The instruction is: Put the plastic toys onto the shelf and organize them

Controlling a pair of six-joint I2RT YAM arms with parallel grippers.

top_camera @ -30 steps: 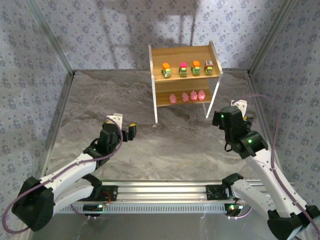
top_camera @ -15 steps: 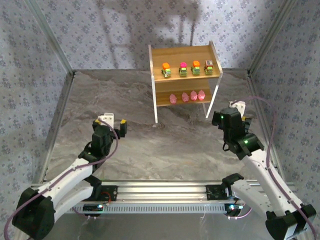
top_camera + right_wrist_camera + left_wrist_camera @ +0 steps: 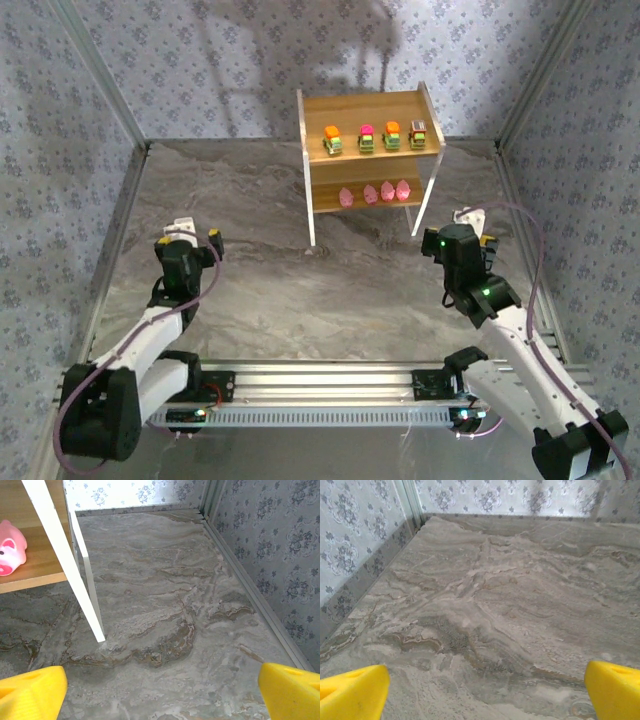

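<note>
The wooden shelf [image 3: 320,105] stands at the back of the table. Several blocky car toys [image 3: 366,138] line its upper tier and several pink blob toys [image 3: 370,193] line the lower one. My left gripper [image 3: 192,233] hovers open over the left side of the table, far from the shelf; its yellow fingertips [image 3: 352,692] frame bare marble. My right gripper [image 3: 476,228] is open too, just right of the shelf's front right leg [image 3: 65,560]. One pink toy [image 3: 12,555] sits on the lower board [image 3: 35,577] in the right wrist view. Neither gripper holds anything.
The marble-patterned table [image 3: 260,290] is boxed in by wallpapered walls with metal corner posts [image 3: 110,100]. An aluminium rail [image 3: 330,385] carries both arm bases at the near edge. The right wall's base strip [image 3: 250,590] runs close beside the right gripper.
The left arm has swung back and to the left, away from the shelf. The right arm has drawn back slightly. Both grippers stayed open and the toys have not moved.
</note>
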